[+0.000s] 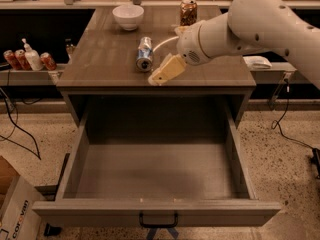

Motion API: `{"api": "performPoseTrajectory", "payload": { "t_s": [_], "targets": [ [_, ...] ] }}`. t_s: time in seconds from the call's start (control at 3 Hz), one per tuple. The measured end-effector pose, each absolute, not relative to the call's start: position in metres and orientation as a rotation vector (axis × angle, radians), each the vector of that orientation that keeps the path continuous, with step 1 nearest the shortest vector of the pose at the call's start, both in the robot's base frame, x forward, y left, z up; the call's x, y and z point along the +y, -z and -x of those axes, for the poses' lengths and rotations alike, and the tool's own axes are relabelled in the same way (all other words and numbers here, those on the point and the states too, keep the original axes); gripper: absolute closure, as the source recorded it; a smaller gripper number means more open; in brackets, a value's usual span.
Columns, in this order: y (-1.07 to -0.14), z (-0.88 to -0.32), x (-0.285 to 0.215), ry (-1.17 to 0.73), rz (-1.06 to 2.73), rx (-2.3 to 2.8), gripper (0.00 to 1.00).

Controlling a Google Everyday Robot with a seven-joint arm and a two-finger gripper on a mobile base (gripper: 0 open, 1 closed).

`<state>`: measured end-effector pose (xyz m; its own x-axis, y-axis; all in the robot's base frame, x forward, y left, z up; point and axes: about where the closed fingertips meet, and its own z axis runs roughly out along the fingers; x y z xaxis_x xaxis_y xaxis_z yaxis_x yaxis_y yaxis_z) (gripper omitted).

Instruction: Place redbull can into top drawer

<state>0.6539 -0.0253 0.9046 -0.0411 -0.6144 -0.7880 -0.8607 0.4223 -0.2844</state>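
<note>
The redbull can (144, 54), slim blue and silver, lies on its side on the wooden counter (100, 59), its silver top facing the front edge. The top drawer (157, 211) is pulled fully open below the counter, with a small black handle (158, 220) on its front panel; nothing lies inside it. My gripper (161, 74), cream-coloured, hangs from the white arm (250, 24) just right of the can and slightly nearer the counter's front edge, close to it but not holding it.
A white bowl (128, 16) and a wider gold-brown can (188, 11) stand at the back of the counter. Bottles and red cans (27, 60) sit on a low shelf at the left. A cardboard box (15, 206) stands on the floor at bottom left.
</note>
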Motion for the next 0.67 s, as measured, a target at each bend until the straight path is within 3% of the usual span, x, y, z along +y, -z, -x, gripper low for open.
{"api": "performPoseTrajectory", "payload": {
  "t_s": [0.67],
  "targets": [
    [-0.887, -0.696, 0.001, -0.405, 1.272, 1.735, 0.00]
  ]
}}
